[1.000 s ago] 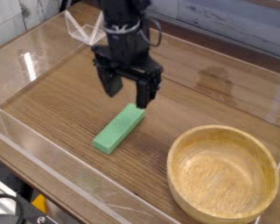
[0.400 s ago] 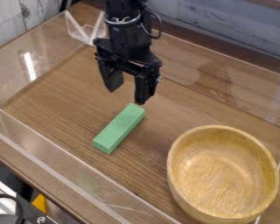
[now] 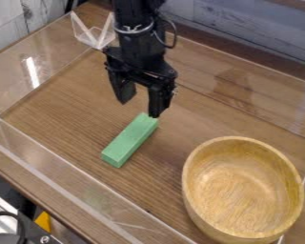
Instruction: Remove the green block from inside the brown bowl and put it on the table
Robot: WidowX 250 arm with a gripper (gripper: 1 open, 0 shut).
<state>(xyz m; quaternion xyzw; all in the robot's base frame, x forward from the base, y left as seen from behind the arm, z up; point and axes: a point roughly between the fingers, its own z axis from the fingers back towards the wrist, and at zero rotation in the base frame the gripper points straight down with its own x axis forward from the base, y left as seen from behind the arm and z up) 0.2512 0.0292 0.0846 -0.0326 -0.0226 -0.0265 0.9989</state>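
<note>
Only the arm has shifted slightly since the earlier frames: block and bowl sit as before. The empty brown bowl (image 3: 243, 189) fills the worktop's (image 3: 66, 114) near right corner. The green block (image 3: 130, 140) lies flat mid-worktop. Above its far end hangs the end effector (image 3: 141, 98), spread wide, gripping nothing.

The black robot arm (image 3: 134, 24) runs out of the picture at the top edge, so its upper part is unseen. The large round light-brown wooden bowl (image 3: 243, 188) stops just short of the right edge and nearly reaches the bottom edge. The brown wood-grain tabletop (image 3: 66, 114) is cropped on every side. At the bottom left corner, dark cables with a yellow piece (image 3: 41, 225) sit blurred behind the clear acrylic wall (image 3: 66, 186), too indistinct to identify.
</note>
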